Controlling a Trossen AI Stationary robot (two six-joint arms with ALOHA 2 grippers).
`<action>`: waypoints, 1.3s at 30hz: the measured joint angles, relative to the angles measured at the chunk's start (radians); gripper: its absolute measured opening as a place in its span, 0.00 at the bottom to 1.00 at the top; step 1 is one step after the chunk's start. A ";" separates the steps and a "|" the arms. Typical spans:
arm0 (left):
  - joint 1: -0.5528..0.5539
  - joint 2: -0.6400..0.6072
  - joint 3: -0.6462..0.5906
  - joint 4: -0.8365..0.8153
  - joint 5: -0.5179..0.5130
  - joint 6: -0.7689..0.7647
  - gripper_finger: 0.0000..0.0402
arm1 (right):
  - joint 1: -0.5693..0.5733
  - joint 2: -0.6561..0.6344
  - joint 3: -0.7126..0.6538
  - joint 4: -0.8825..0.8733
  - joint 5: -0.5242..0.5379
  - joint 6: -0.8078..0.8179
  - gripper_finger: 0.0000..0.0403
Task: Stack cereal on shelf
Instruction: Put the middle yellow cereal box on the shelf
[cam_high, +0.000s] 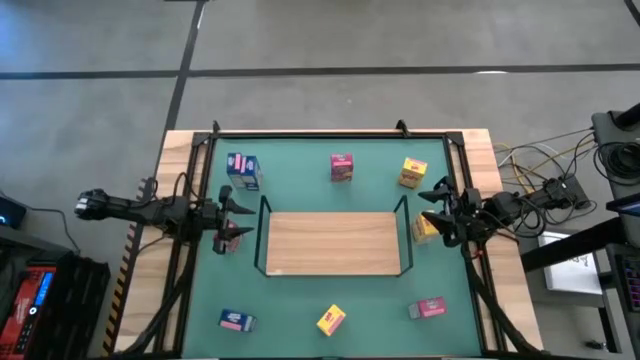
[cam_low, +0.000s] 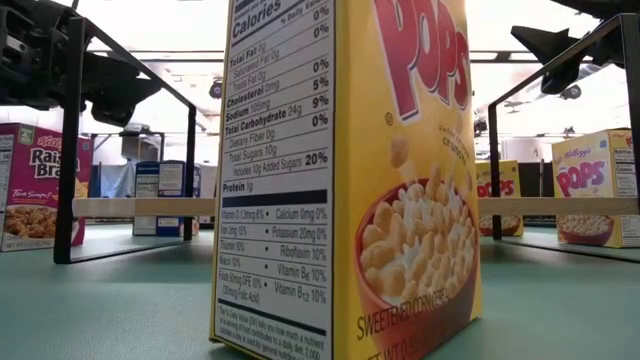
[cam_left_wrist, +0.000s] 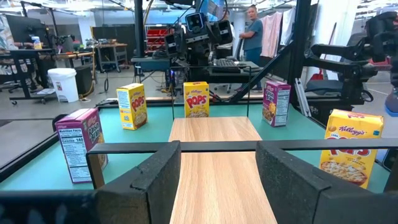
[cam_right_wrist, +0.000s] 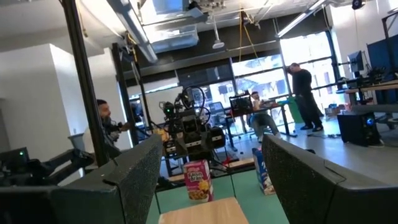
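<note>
step: light-wood board shelf bare, so first pick I guess
left gripper: shelf's 9 o'clock, fingers narrowly apart, empty
right gripper: 3 o'clock, fingers wider, empty
next: probably lower onto the small yellow cardboard cereal box beside it

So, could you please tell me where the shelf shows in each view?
High view: the shelf lies at the picture's centre.
Low view: a thin wooden strip on both sides of the near yellow box.
Left wrist view: centre, running up from the bottom edge.
Right wrist view: a sliver at bottom centre.
Shared landmark: the green table.
</note>
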 joint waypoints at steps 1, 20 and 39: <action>0.000 0.000 0.000 0.000 0.000 0.000 0.48 | 0.000 0.000 0.000 0.002 0.008 -0.001 0.66; 0.000 0.000 0.000 0.000 0.000 0.000 0.48 | 0.000 0.000 0.000 0.053 0.105 0.028 0.66; 0.000 0.000 0.000 0.000 0.000 0.000 0.48 | -0.001 0.000 0.216 -0.219 0.165 0.080 0.66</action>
